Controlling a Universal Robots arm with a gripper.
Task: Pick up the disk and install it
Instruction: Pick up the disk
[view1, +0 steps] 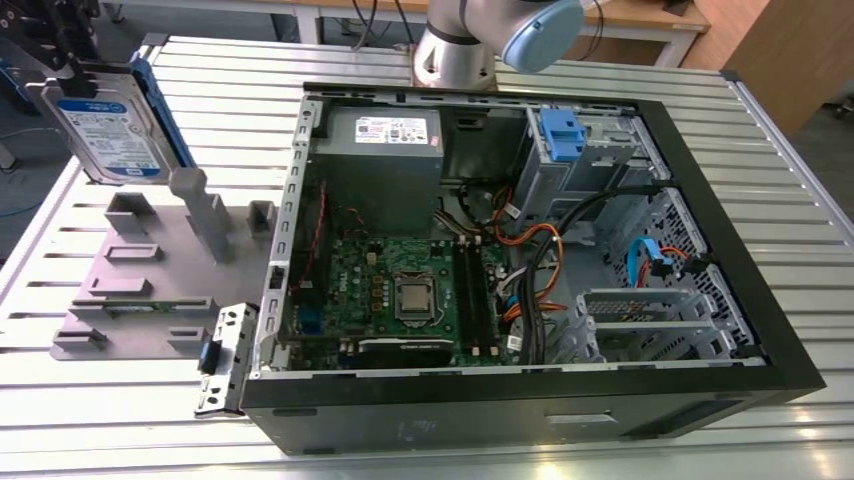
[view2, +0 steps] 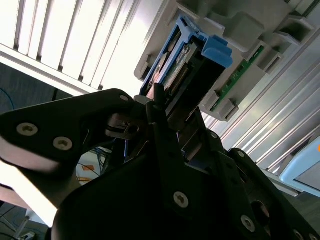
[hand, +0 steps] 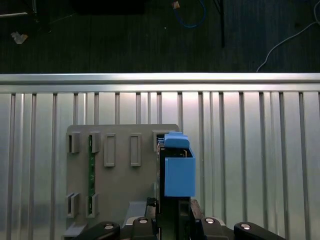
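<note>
The disk (view1: 114, 128), a silver drive with a blue-and-white label in a blue carrier, hangs upright at the exterior view's far left, above the grey fixture plate (view1: 147, 290). My black gripper (view1: 76, 80) is shut on its upper edge. In the first wrist view I look down the disk's edge, its blue end tab (hand: 178, 170) pointing away from the gripper (hand: 172, 212), with the fixture plate (hand: 120, 185) beneath. The second wrist view shows the fingers (view2: 159, 112) clamped on both faces of the disk (view2: 187, 75).
An open computer case (view1: 747, 300) lies on the slatted metal table (view1: 107, 440), with a motherboard (view1: 400, 290), a grey power supply (view1: 387, 135) and a drive bay with a blue latch (view1: 561, 135). A metal bracket (view1: 220, 355) leans at the case's side. The arm's base (view1: 461, 50) stands behind.
</note>
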